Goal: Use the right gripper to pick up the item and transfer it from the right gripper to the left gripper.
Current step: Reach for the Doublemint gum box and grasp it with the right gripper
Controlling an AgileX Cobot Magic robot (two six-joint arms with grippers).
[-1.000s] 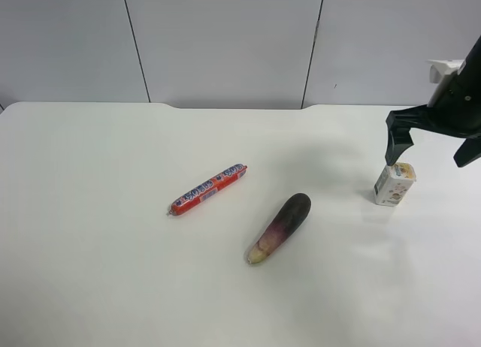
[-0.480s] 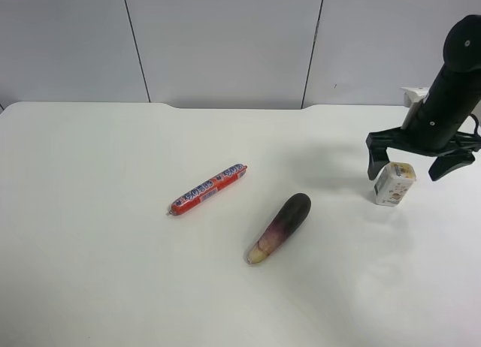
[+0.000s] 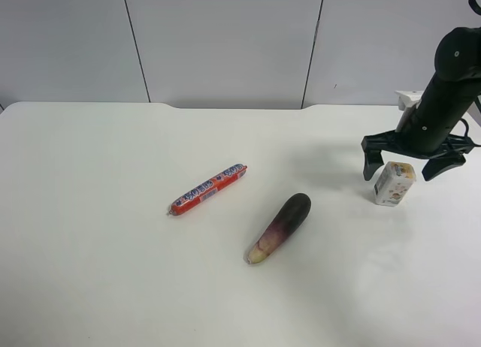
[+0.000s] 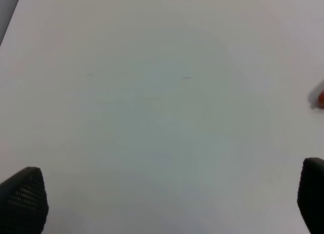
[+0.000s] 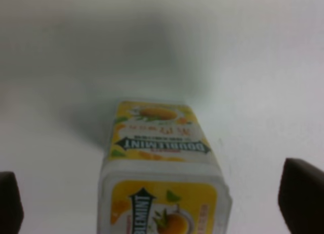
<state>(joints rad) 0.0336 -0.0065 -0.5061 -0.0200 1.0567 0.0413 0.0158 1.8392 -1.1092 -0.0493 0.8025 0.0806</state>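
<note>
**A:** From the high camera we see the item (image 3: 394, 184) standing upright on the table (image 3: 113, 272), at that view's right. The right gripper (image 3: 399, 173) hangs over it, a finger on either side of its top, presumably lined up to pinch its sides.

**B:** Our right wrist view agrees: jaws spread wide, carton centred between them, touching neither.

**A:** And the left gripper (image 4: 167, 198)?

**B:** Wide apart above the table, holding nothing. We judge it is waiting for the handover.

item (image 3: 394, 183): white, yellow panels, black banner (orange fruit print)
sausage (image 3: 208, 189): red, blue-white print
eggplant (image 3: 279, 227): purple, pale at 7 o'clock
</note>
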